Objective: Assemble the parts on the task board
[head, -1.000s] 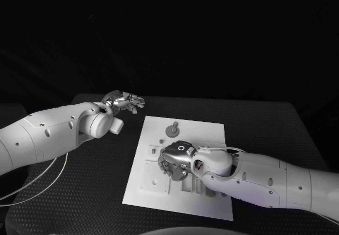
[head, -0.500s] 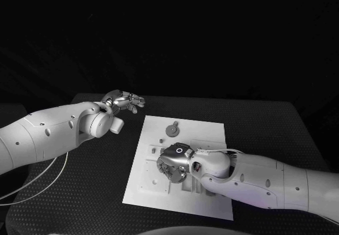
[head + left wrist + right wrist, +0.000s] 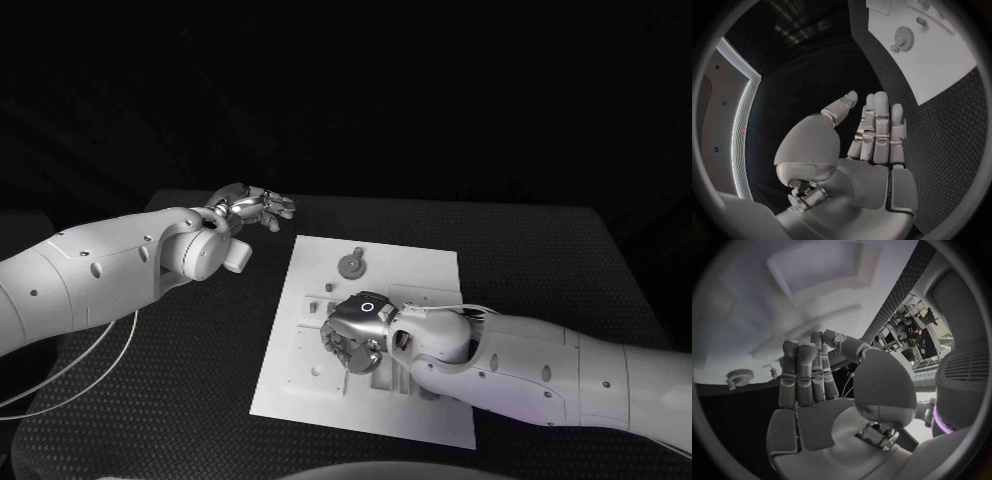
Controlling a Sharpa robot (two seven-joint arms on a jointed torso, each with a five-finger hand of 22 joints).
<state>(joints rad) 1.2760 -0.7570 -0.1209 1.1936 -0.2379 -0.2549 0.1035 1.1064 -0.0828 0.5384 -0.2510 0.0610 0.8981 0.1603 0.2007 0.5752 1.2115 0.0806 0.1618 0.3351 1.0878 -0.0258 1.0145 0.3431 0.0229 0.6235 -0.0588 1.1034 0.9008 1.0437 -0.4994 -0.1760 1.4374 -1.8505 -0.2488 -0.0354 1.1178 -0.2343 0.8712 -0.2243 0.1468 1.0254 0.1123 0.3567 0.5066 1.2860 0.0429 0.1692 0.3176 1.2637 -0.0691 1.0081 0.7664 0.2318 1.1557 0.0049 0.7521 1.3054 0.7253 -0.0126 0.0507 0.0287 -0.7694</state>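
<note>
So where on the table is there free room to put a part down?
Bare black table lies right of the board, beyond the right arm, and in front of its near-left corner. The board's far strip around the gear is free too. It is crowded mid-board under the right hand; the left hand hovers off the far-left corner.

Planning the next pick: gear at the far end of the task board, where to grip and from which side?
Judging from the head view, grip the gear by its toothed rim, from above. It lies flat on the task board, so only the edge offers purchase. The left robot hand is nearer and holds nothing.
</note>
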